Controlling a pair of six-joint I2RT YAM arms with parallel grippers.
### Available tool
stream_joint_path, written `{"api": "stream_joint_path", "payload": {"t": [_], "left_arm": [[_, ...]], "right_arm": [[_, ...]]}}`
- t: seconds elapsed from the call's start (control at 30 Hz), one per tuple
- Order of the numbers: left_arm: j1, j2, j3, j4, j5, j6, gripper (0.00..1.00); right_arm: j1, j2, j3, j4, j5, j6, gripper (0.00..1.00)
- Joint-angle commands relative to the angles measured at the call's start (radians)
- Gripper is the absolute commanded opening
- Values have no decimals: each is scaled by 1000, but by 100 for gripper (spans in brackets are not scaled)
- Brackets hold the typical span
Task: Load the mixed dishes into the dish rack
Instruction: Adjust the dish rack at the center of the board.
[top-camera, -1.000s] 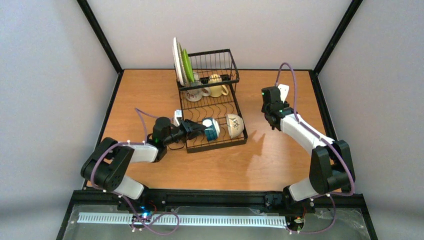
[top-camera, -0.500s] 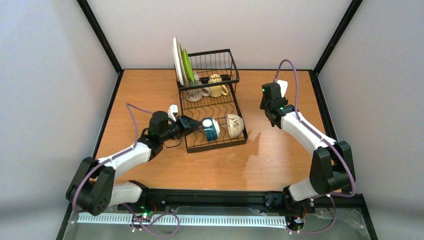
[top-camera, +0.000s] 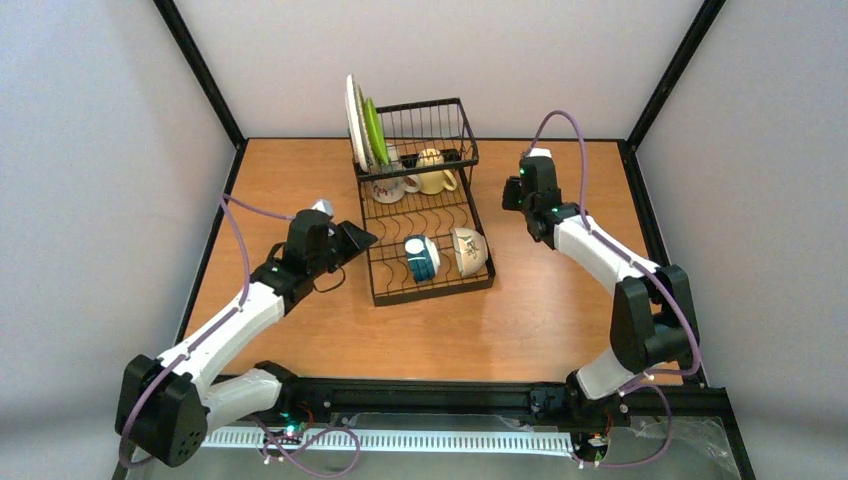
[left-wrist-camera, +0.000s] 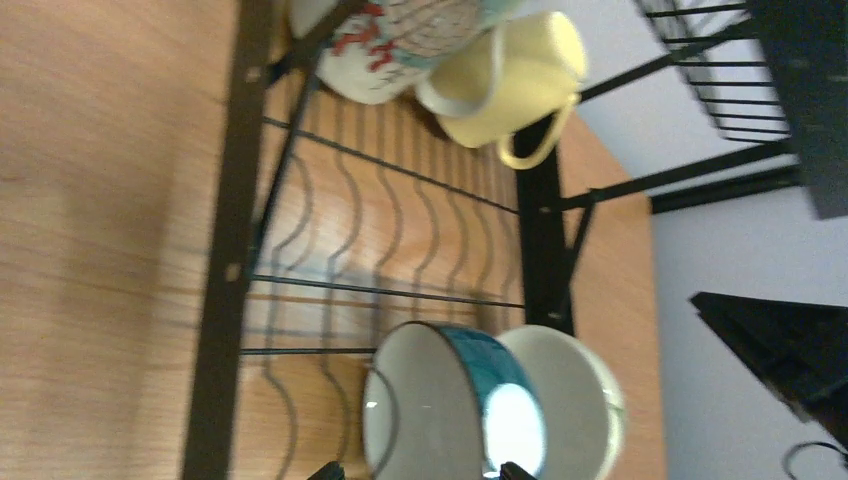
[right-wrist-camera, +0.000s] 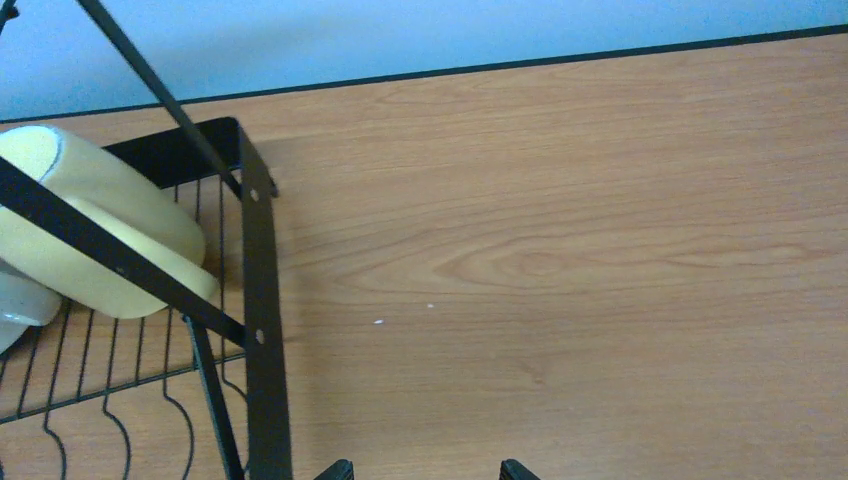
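Pulled back, my left gripper (top-camera: 362, 240) hangs beside the dish rack (top-camera: 435, 290), jaws apart and empty. The teal bowl (top-camera: 421, 258) stands on edge in its tray, seemingly loaded. My right gripper (top-camera: 514, 196) is spread too.

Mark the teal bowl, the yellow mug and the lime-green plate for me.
teal bowl (left-wrist-camera: 422, 410), left wrist view, pale inside wall.
yellow mug (left-wrist-camera: 528, 75), left wrist view, side of body.
lime-green plate (top-camera: 375, 131), top external view, upright green face.

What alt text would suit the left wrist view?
A teal-banded bowl and a cream bowl stand on edge, side by side, in the black wire rack on a wooden table; a yellow mug and a patterned mug sit beyond them.
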Motion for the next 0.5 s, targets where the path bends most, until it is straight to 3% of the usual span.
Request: {"api": "stream_joint_path", "payload": {"t": [0.0, 0.47], "left_arm": [[2, 19, -4, -117, -163, 45, 87], [2, 121, 1, -45, -357, 86, 87]], "right_arm": [[7, 57, 4, 107, -117, -50, 83], [31, 211, 73, 217, -269, -102, 80]]}}
